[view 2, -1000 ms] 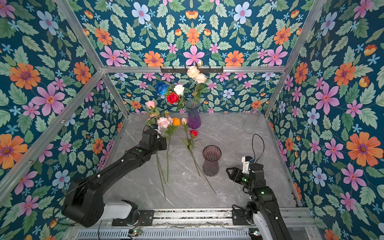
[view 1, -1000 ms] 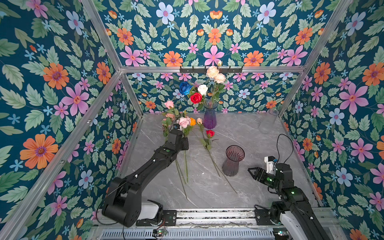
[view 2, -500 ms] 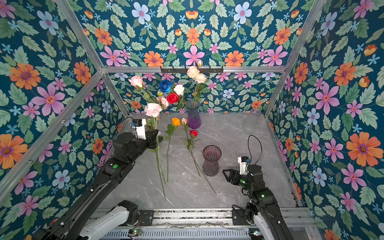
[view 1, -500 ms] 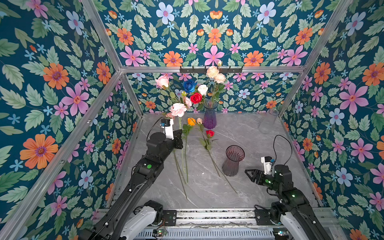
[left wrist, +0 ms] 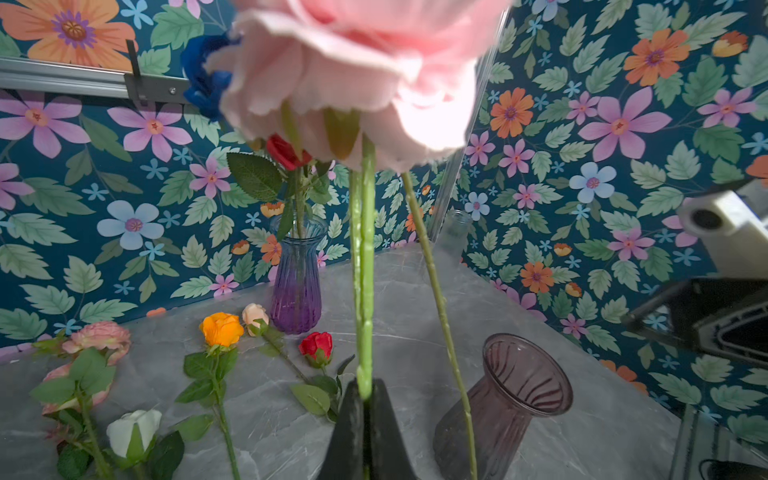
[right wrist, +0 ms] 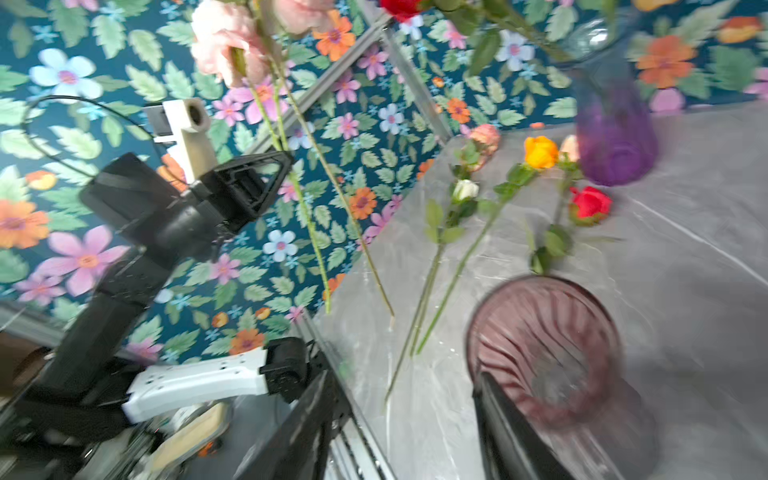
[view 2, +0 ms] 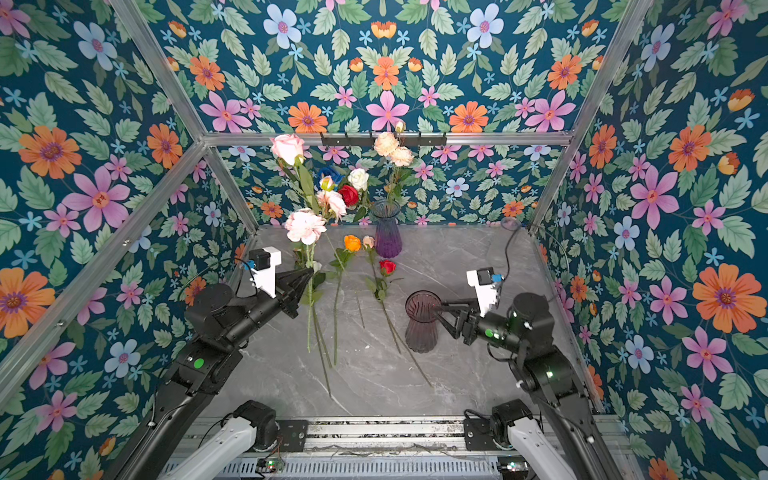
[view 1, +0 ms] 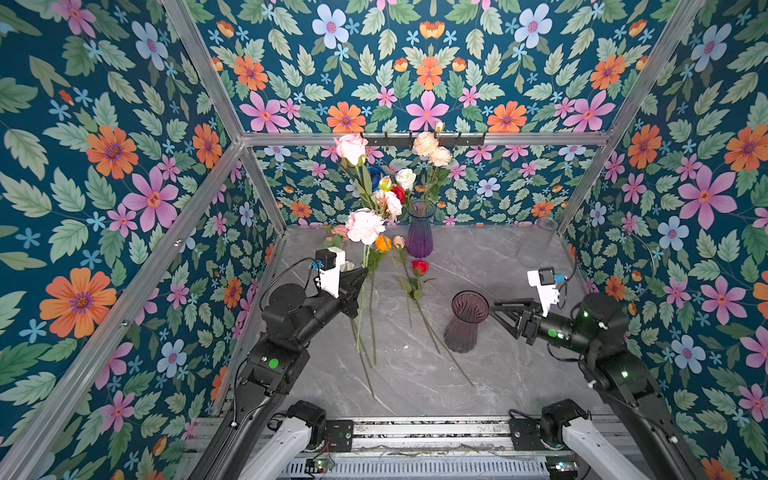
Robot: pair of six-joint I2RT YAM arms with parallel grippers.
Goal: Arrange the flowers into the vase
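Observation:
My left gripper (view 1: 362, 272) (view 2: 309, 275) (left wrist: 365, 388) is shut on green stems of pink flowers and holds them upright above the table. Their heads are a pink peony (view 1: 365, 226) and a pink rose (view 1: 351, 148). More flowers lie on the table: an orange rose (view 1: 383, 243), a red rose (view 1: 420, 267), a cream bud (left wrist: 254, 313) and a white rose (left wrist: 133, 428). A purple vase (view 1: 420, 228) at the back holds several flowers. A dark mauve vase (view 1: 467, 320) (right wrist: 544, 353) stands in front. My right gripper (view 1: 500, 318) (right wrist: 403, 378) is open above and beside its rim, not touching it.
A clear glass vase (view 1: 538, 241) stands in the back right corner. Flowered walls close in the grey marble table (view 1: 498, 374) on three sides. A metal rail (view 1: 415, 428) runs along the front edge. Long stems (view 1: 370, 353) trail toward the front.
My left gripper has lifted the pink flowers off the table and drawn back toward the front. My right gripper has moved up above the dark vase's rim, its jaws somewhat narrower.

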